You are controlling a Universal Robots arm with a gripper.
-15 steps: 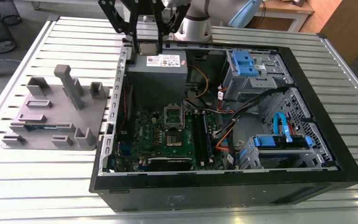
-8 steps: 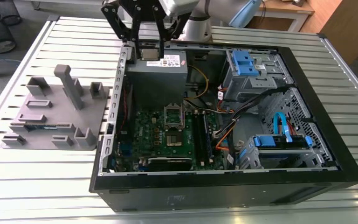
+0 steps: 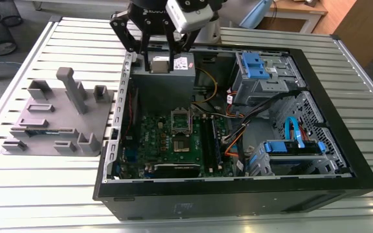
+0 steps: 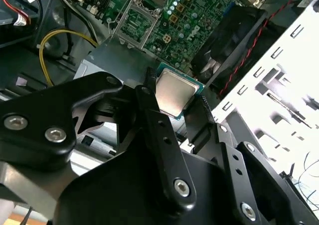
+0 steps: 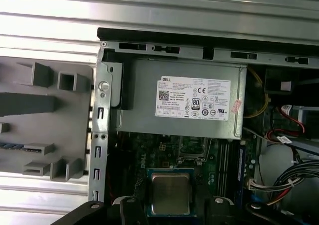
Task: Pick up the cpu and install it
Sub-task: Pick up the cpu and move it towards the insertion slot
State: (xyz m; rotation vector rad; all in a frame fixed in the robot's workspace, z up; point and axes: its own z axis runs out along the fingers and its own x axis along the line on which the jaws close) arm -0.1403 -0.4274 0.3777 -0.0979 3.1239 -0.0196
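The pick-up part looks done and the carry toward the board is the step in hand. The gripper (image 4: 175, 97) has its fingers (image 4: 149, 93) closed narrowly on the cpu (image 4: 174, 93), pinching it by two opposite edges. In the exterior view the gripper (image 3: 159, 57) hangs over the power supply (image 3: 163, 82) at the far end of the open computer case (image 3: 342, 145), well apart from the grey block tray (image 3: 50, 121) on the exterior view's left.

In the first wrist view the cpu (image 5: 170, 192) sits between the fingers above the green motherboard (image 5: 164, 152), with the socket (image 5: 192, 152) near it but not under it.

The chip lies flat, its dull metal lid facing up toward the wrist cameras and its green rim showing round the lid. Being square, it has no real long axis (only two equal sides); its edges run roughly parallel to the power supply's edges in the first wrist view.

As a judgement, seating it calls for bringing the chip squarely over the socket (image 3: 180, 128), edges matched to the frame, and keeping it level on the way down
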